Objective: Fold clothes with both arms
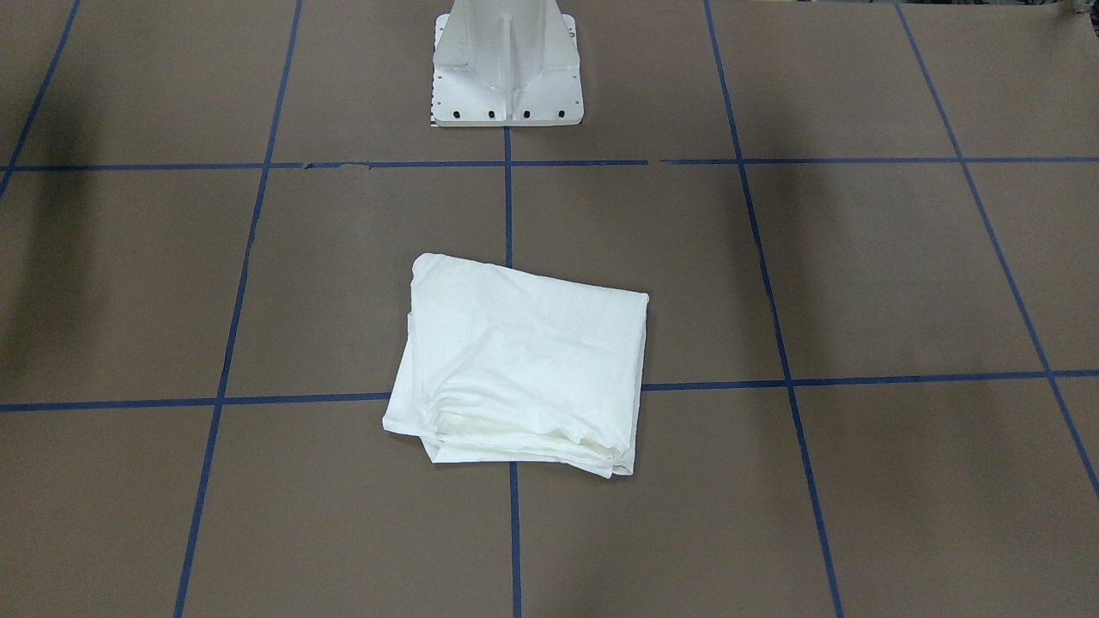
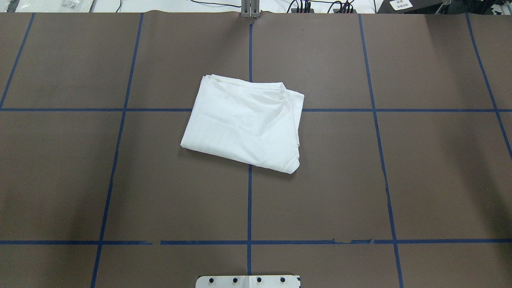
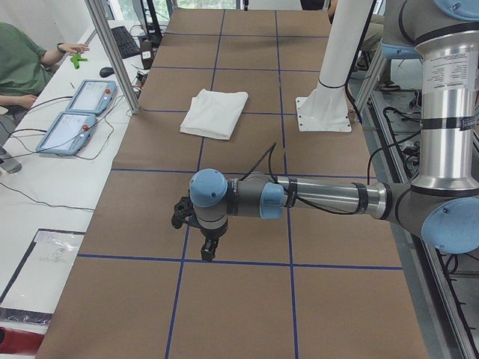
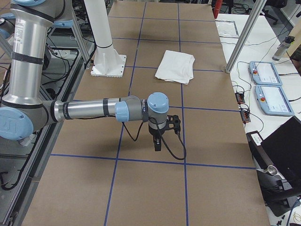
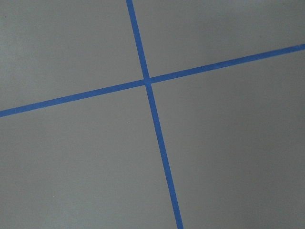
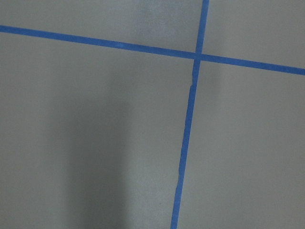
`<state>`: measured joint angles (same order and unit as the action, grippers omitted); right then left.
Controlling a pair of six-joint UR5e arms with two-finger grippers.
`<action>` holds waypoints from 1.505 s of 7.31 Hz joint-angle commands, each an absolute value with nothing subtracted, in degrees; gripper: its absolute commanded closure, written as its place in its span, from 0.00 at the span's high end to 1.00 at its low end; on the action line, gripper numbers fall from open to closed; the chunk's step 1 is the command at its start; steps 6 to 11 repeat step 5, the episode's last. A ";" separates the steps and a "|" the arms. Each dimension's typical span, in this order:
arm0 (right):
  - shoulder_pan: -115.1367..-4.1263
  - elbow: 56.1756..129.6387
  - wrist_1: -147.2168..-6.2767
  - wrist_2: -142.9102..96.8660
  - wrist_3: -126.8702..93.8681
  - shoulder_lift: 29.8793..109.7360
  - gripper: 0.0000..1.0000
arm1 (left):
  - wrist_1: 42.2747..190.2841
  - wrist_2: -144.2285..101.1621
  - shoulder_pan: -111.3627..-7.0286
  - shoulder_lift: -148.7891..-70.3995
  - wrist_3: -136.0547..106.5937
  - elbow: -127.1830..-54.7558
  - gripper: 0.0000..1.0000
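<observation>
The white T-shirt point(image 1: 524, 360) lies folded into a compact rectangle at the middle of the brown table, with no printed text showing. It also shows in the overhead view point(image 2: 244, 124) and both side views point(image 3: 215, 112) point(image 4: 175, 66). My left gripper point(image 3: 206, 250) hangs over the table well away from the shirt, toward the table's left end. My right gripper point(image 4: 159, 143) hangs likewise toward the right end. Both show only in the side views, so I cannot tell whether they are open or shut. Both wrist views show only table cover and blue tape.
The white pedestal base point(image 1: 506, 77) stands behind the shirt on the robot's side. Blue tape lines point(image 2: 249, 200) divide the brown cover into squares. Two teach pendants point(image 3: 75, 112) and a seated person point(image 3: 19, 60) are beyond the table's far edge, by a metal post point(image 3: 112, 52).
</observation>
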<state>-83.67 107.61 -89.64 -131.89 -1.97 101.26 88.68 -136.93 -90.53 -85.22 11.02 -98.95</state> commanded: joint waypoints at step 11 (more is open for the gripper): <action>-83.67 107.93 -89.56 -131.92 -2.02 101.51 1.00 | 88.68 -136.93 -90.44 -85.08 10.99 -98.88 1.00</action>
